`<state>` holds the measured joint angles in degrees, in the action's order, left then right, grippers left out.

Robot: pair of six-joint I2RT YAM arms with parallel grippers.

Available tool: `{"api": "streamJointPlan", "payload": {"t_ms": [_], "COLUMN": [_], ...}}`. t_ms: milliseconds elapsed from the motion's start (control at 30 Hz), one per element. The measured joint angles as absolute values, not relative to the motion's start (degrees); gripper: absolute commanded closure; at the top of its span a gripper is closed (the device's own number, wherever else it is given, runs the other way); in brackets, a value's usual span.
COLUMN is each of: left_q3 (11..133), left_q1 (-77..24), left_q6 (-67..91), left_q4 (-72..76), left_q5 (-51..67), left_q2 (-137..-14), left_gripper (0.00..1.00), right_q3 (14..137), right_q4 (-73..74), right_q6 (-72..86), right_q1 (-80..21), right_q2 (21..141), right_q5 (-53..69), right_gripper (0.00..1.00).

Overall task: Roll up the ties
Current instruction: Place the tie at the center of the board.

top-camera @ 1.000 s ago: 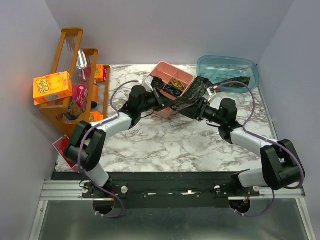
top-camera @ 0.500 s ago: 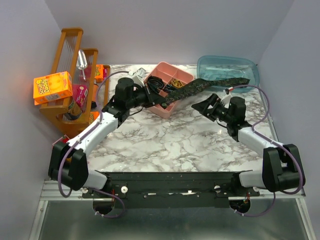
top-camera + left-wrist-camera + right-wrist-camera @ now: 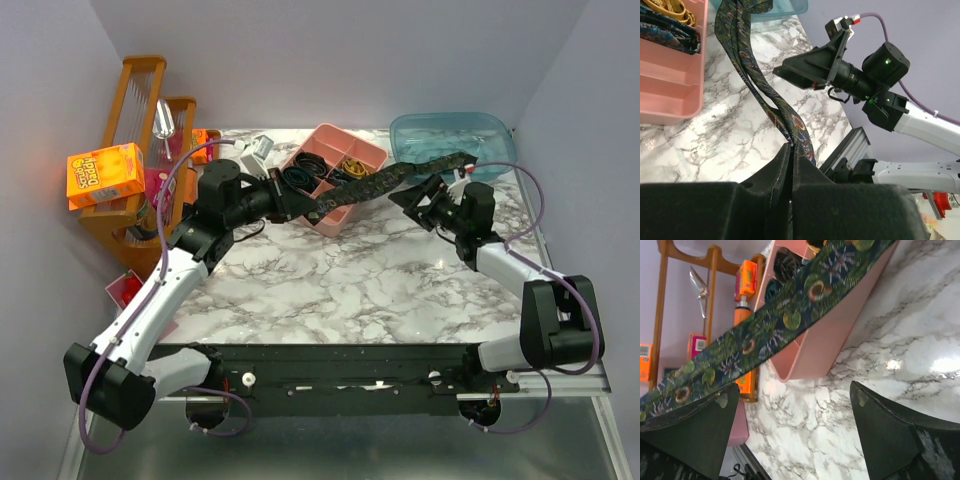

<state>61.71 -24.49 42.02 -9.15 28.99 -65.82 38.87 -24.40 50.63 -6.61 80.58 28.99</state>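
A long dark tie [image 3: 390, 180] with a green and blue flower pattern hangs stretched in the air from the blue bin to my left gripper [image 3: 303, 205]. In the left wrist view the left gripper [image 3: 791, 146] is shut on the tie's [image 3: 742, 55] near end, over the marble. My right gripper [image 3: 416, 200] stands open just below the tie's middle without touching it. In the right wrist view the right gripper [image 3: 790, 412] has wide-spread fingers and the tie [image 3: 785, 310] passes above them. Another dark tie [image 3: 667, 32] lies in the pink tray.
The pink divided tray [image 3: 327, 130] sits at the back centre, holding black and yellow band loops [image 3: 350, 168]. A blue bin [image 3: 485, 128] stands at the back right. A wooden rack [image 3: 140, 100] with an orange box [image 3: 105, 175] fills the left side.
My left gripper has pulled the tie's end to the left and stretched it out. The right gripper has opened wider and drawn away to the right, off the tie.
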Motion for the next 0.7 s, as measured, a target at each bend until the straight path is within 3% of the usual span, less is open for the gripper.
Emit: {"api": "streamJointPlan", "payload": {"t_ms": [333,700], "left_q3": [61.71,66.46], "left_q1": [-22.98,-22.94], "left_q6": [41.41,37.23], "left_q4": [-16.34,-24.56], "left_q5": [28.95,28.93], "left_q2": [-55.48,-46.87], "left_gripper": [0.91,0.93], "right_q3": [39.18,38.24], "right_q4": [-29.85,-32.56], "right_q6": [56.75,58.52], "right_q1": [-6.24,-5.52], "right_q2": [87.99,88.62], "right_q5": [28.53,27.94], "right_gripper": [0.00,0.00]}}
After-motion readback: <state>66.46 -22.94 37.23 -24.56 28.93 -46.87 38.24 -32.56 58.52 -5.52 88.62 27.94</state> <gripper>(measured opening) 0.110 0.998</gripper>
